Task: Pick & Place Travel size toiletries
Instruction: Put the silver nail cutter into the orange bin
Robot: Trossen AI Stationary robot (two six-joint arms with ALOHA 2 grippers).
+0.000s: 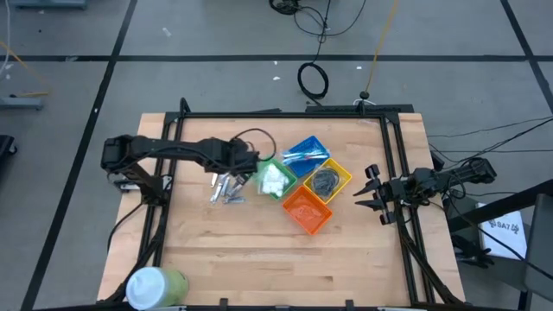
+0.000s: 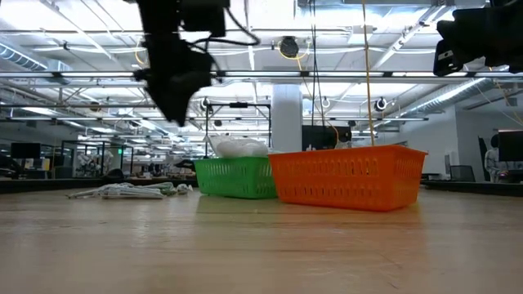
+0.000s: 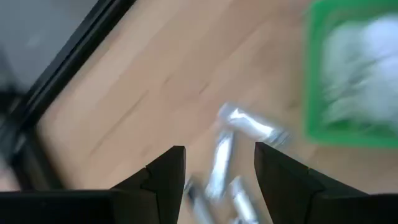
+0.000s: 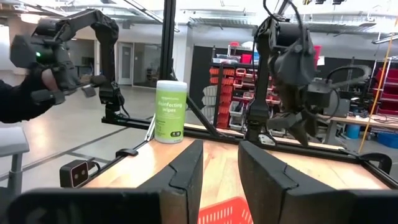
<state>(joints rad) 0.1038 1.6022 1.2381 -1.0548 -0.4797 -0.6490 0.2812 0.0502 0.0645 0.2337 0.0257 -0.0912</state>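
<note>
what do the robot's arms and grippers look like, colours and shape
Both arms are black, jointed and slim. The left gripper has two dark, wedge-shaped fingers with flat inner faces; the right gripper has the same pair. A black cable loops over the left arm.

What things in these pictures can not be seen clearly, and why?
- Orange bin contents: low view, its wall hides them.
- Blue bin and yellow bin: low view, hidden behind the nearer bins.
- Silver metal pieces: left wrist view, motion blur.
- Left gripper: high view, fingers too small to judge.
</note>
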